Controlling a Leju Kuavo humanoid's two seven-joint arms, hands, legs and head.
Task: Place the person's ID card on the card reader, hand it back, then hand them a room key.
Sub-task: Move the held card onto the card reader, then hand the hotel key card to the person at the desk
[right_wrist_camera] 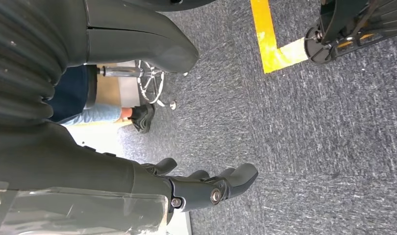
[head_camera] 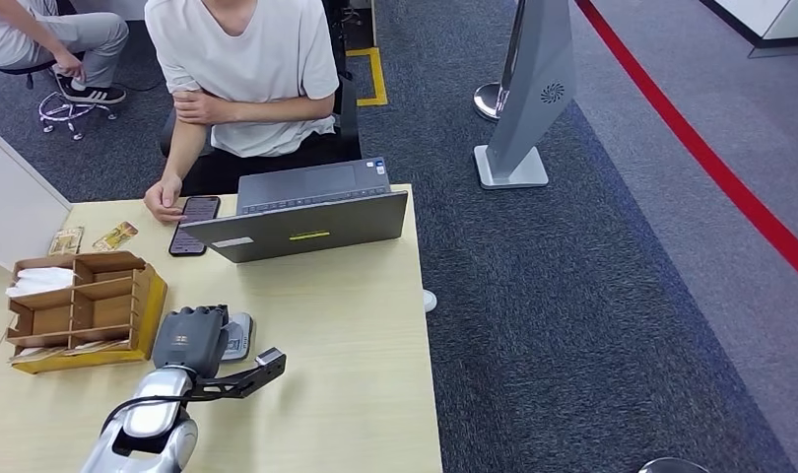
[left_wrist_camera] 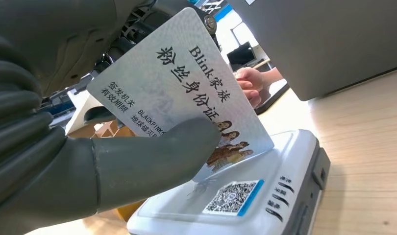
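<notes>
My left hand (head_camera: 190, 339) hovers over the white card reader (head_camera: 239, 335) on the wooden table (head_camera: 346, 325). In the left wrist view the thumb (left_wrist_camera: 152, 156) pinches the person's ID card (left_wrist_camera: 177, 93), a pale card with black print and a small group photo. The card is tilted, its lower corner just above the card reader's (left_wrist_camera: 245, 200) top with the QR sticker. My right hand (right_wrist_camera: 206, 188) hangs beside the body above the grey carpet, fingers loosely apart, holding nothing. The person (head_camera: 242, 69) sits behind the table, one hand (head_camera: 164, 202) by a phone (head_camera: 194, 224).
A grey laptop (head_camera: 311, 212) stands at the table's far edge. A cardboard organiser (head_camera: 80, 305) sits left of the reader on a yellow tray. Two small packets (head_camera: 90, 238) lie at the far left. A second person sits at the back left. A silver stand (head_camera: 528, 99) rises on the carpet.
</notes>
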